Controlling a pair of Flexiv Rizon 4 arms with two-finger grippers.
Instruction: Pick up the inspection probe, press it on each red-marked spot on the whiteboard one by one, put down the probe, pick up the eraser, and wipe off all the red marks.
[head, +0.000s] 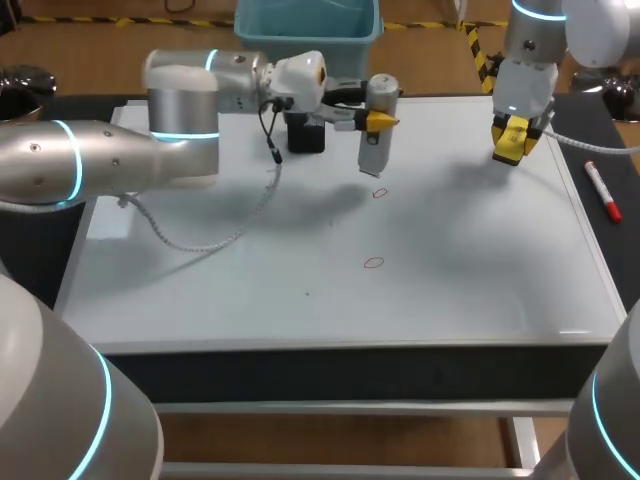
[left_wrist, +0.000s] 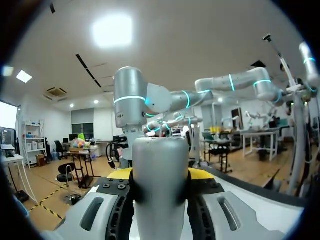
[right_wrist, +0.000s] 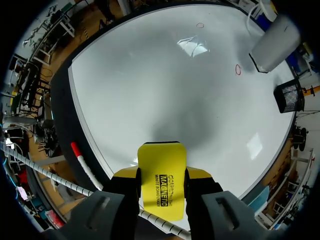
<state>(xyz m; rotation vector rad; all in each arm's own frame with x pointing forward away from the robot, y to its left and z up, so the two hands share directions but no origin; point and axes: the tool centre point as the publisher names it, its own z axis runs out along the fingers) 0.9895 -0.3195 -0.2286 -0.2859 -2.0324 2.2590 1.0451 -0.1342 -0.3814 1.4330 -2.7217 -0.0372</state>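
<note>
Left gripper (head: 380, 121) sat over the far middle of the whiteboard (head: 300, 300), fingers closed on the probe (head: 374, 130), a grey cylinder held upright. In the left wrist view the probe (left_wrist: 160, 185) filled the gap between the two yellow-tipped fingers (left_wrist: 202, 174), touching both. Its lower end hung just beyond the farther red mark (head: 379, 193); contact with the board could not be judged. The nearer red mark (head: 373, 263) lay toward the board's middle, well apart from the probe. Right gripper (head: 511, 140) was over the far right corner of the board, clamped on the yellow eraser (right_wrist: 161, 177), which stuck out ahead of the fingers with its broad face toward the wrist camera; whether it touched the surface could not be judged. A red marker pen (head: 602, 190) lay on the dark tabletop just off the board's right edge. A black mesh cup (right_wrist: 289, 96) stood on the board's far side, behind the left arm.
</note>
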